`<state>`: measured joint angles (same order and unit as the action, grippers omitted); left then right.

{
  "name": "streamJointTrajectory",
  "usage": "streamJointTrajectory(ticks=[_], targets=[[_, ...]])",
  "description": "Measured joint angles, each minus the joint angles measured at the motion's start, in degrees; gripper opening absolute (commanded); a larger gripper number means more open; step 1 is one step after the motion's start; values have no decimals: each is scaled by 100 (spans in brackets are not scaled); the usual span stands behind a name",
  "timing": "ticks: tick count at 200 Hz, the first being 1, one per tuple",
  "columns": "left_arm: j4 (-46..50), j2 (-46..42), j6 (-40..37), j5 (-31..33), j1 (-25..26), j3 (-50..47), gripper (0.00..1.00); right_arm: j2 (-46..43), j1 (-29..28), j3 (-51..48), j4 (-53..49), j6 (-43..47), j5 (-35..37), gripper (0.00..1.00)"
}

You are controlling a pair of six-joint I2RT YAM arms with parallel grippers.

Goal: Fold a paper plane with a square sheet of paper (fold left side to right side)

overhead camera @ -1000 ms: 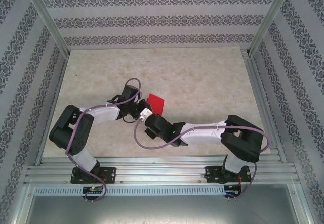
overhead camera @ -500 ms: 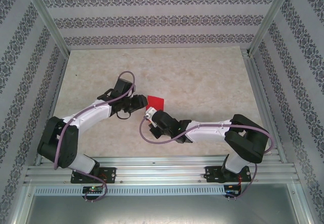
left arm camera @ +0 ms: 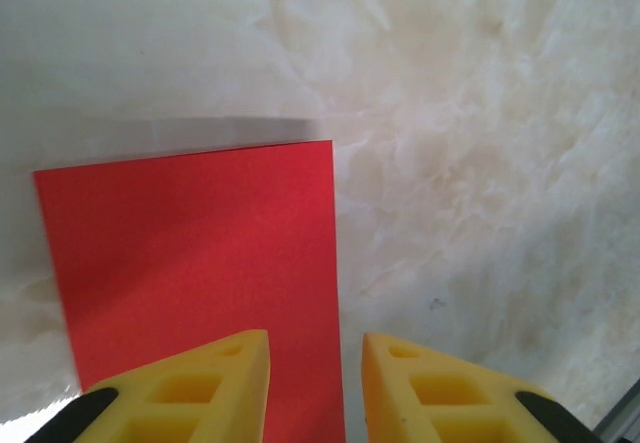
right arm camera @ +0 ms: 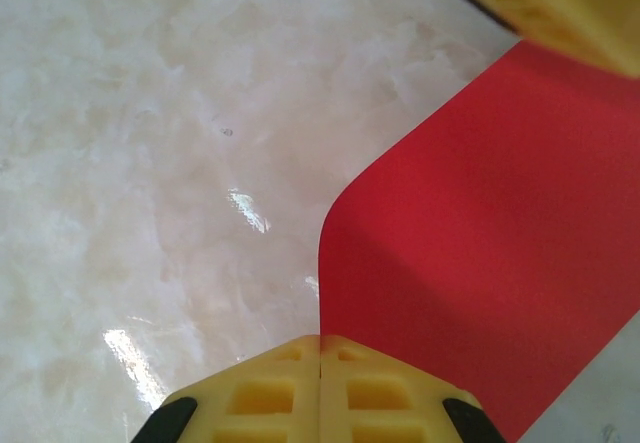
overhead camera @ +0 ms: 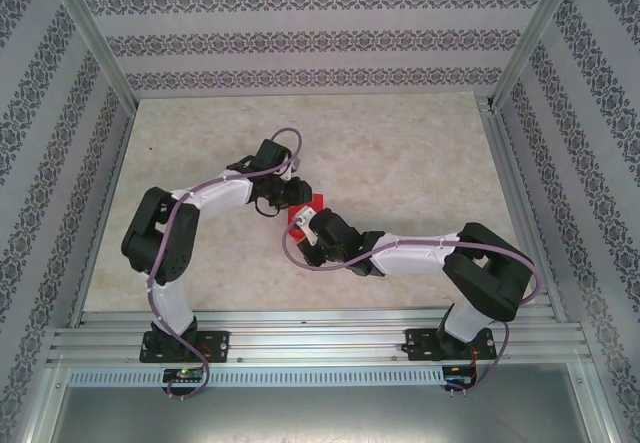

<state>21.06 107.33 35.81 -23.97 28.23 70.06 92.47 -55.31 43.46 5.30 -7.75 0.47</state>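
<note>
The square sheet of paper [overhead camera: 304,213] is bright red and lies mid-table, mostly covered by both wrists. In the left wrist view the paper [left arm camera: 200,243] appears as a flat rectangle with straight edges. My left gripper [left arm camera: 315,348] is open just above it, and the paper's right edge runs under the gap between the fingers. In the right wrist view the paper [right arm camera: 480,263] curves up from the table. Its edge ends in the seam of my right gripper [right arm camera: 320,343], which is shut on it. A yellow finger [right arm camera: 560,3] of the left gripper hangs over the far side.
The pale marbled tabletop [overhead camera: 400,153] stretches around the paper. Patterned walls and metal frame posts [overhead camera: 520,53] enclose it. A metal rail [overhead camera: 320,343] runs along the near edge by the arm bases.
The left arm swung out to the left, then came back over the paper, its jaws widening and partly narrowing. The right gripper stayed shut and barely moved.
</note>
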Motion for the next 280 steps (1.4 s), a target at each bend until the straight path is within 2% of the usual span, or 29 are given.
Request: streamJointTrajectory(ticks=[50, 114, 152, 217, 280], targets=[[7, 649, -90, 0, 39, 61, 26, 0, 407, -199, 227, -317, -592, 0], [-48, 686, -111, -17, 46, 61, 23, 7, 1349, -393, 555, -922, -1784, 0], [-105, 734, -111, -15, 79, 101, 22, 284, 1659, -284, 531, -1049, -2284, 0], [-149, 756, -111, 11, 120, 127, 22, 619, 1873, -118, 485, -1178, -2597, 0], [-146, 809, -111, 44, 149, 190, 21, 719, 2009, -118, 501, -1325, -2610, 0]])
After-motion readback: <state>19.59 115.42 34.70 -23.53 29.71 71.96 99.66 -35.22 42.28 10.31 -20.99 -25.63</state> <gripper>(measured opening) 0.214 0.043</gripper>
